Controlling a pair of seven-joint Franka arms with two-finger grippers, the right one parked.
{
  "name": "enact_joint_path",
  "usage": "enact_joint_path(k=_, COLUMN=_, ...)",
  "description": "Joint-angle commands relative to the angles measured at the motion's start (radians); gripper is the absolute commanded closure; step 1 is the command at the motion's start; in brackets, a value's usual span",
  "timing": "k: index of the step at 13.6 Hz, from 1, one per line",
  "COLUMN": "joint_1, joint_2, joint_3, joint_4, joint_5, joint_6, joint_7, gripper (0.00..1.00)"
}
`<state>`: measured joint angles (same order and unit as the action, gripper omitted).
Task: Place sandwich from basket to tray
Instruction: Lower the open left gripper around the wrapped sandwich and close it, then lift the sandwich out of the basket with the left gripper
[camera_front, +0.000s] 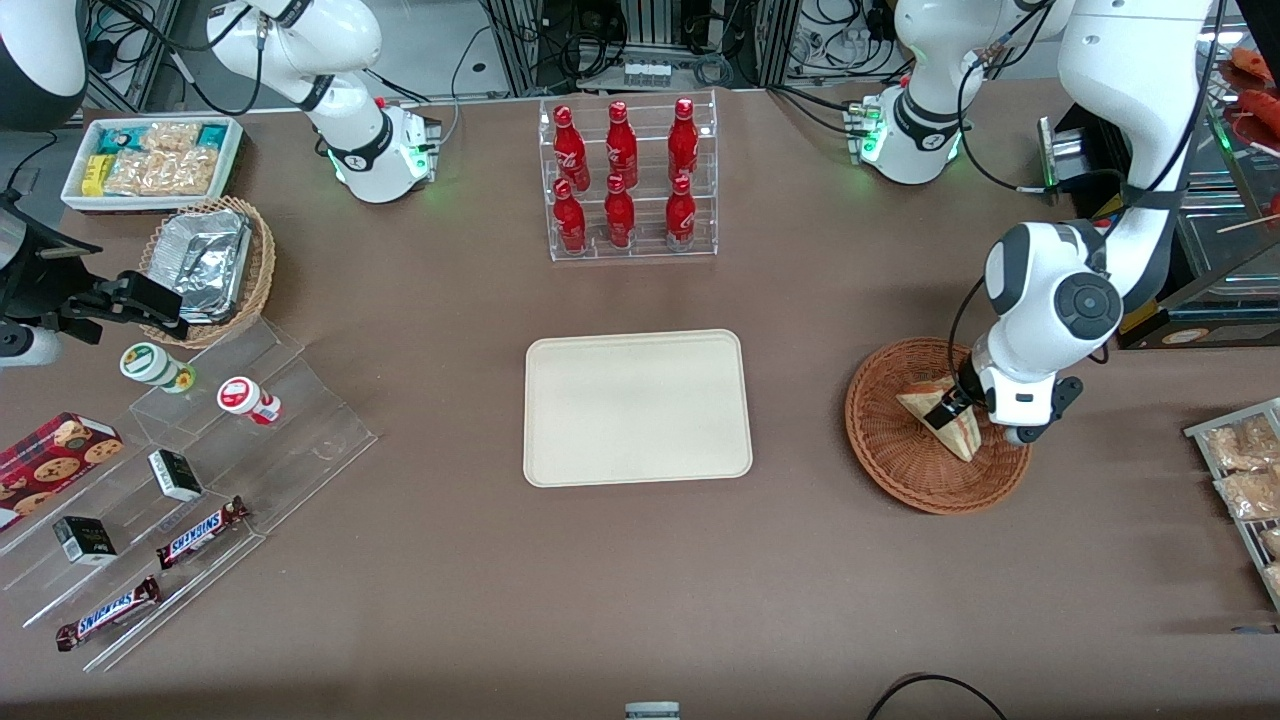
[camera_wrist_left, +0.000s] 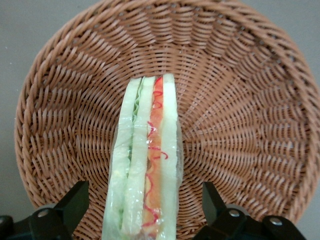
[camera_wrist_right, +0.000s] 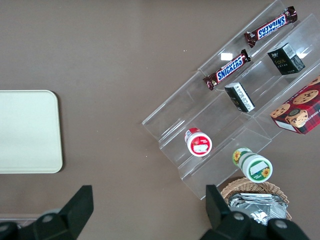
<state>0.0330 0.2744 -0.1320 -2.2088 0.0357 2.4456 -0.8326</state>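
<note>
- Front view: gripper (camera_front: 950, 408) down in basket (camera_front: 890, 450) at working arm's end; sandwich (camera_front: 945, 420) inside, tapering toward camera; tray (camera_front: 637, 407) mid-table, well apart.
- Left wrist view: sandwich (camera_wrist_left: 145, 165) on edge in basket (camera_wrist_left: 250, 100), long axis running away from the gripper (camera_wrist_left: 145, 212); fingers (camera_wrist_left: 75, 200) spread, flanking it, not touching.

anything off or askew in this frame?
Nothing stands out. The sandwich sits wrapped and intact in the basket, the open gripper straddling it. The tray lies flat, nothing on it.
</note>
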Motion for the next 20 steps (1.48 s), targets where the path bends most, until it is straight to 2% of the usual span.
enact_joint_path(k=1, joint_1=-0.005, joint_2=0.005, joint_3=0.000, joint_4=0.001, joint_5=0.000, joint_6=-0.016, joint_7=-0.013, gripper=0.47)
enact_joint_path(k=2, joint_1=-0.005, joint_2=-0.003, joint_3=0.002, joint_4=0.007, joint_5=0.009, joint_6=-0.042, joint_7=-0.008, gripper=0.90)
enact_joint_path(k=3, joint_1=-0.004, joint_2=-0.017, joint_3=0.002, joint_4=0.012, joint_5=0.018, joint_6=-0.060, joint_7=0.000, gripper=1.00)
enact_joint_path(k=6, joint_1=-0.005, joint_2=-0.015, joint_3=0.000, joint_4=0.107, joint_5=0.018, joint_6=-0.205, joint_7=0.063, gripper=1.00)
enact_joint_path(k=11, joint_1=-0.005, joint_2=0.000, joint_3=-0.081, joint_4=0.318, joint_5=0.019, joint_6=-0.472, joint_7=0.157, gripper=1.00)
enact_joint_path(k=17, joint_1=-0.007, joint_2=0.064, joint_3=-0.242, joint_4=0.398, joint_5=0.029, joint_6=-0.477, joint_7=0.194, gripper=1.00)
enact_joint_path(k=20, joint_1=-0.007, joint_2=0.176, joint_3=-0.371, joint_4=0.500, joint_5=0.110, joint_6=-0.484, joint_7=0.089, gripper=1.00)
